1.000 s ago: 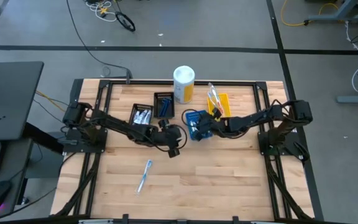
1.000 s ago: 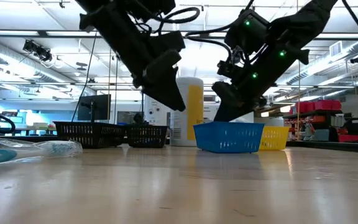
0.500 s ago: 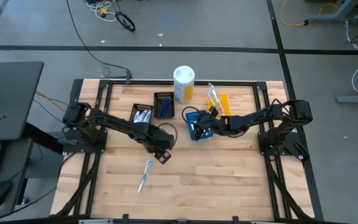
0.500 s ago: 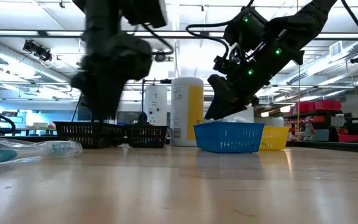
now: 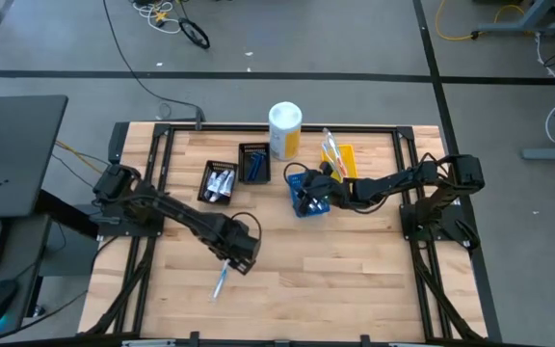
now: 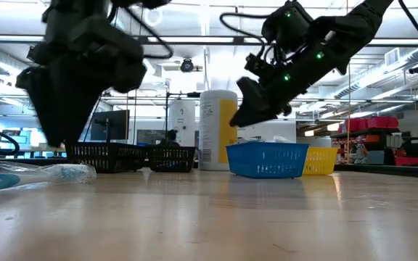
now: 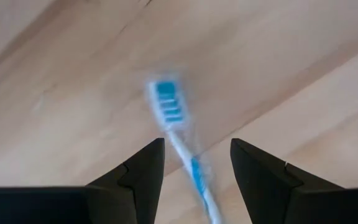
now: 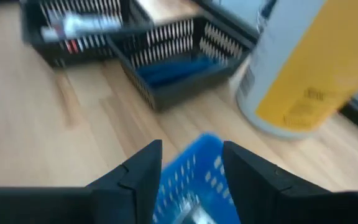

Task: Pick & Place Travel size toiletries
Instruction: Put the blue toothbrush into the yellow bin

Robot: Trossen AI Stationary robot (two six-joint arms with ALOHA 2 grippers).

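Left hand (image 7: 194, 163): fingers about half open, empty — poised over the loose blue toothbrush (image 5: 222, 278) lying on the open counter (image 5: 355, 280).
Right hand (image 5: 308, 193): open, holding nothing, above the blue tray (image 5: 304, 204).
Done: tubes (image 5: 219, 180) and razors (image 5: 254, 166) sit in the black trays (image 5: 239, 154); brushes in the yellow tray (image 5: 345, 156).
Left: that one toothbrush, by my reckoning.
Surface: pale wood planks.
Room: grey floor, cables — a bright workshop beyond.
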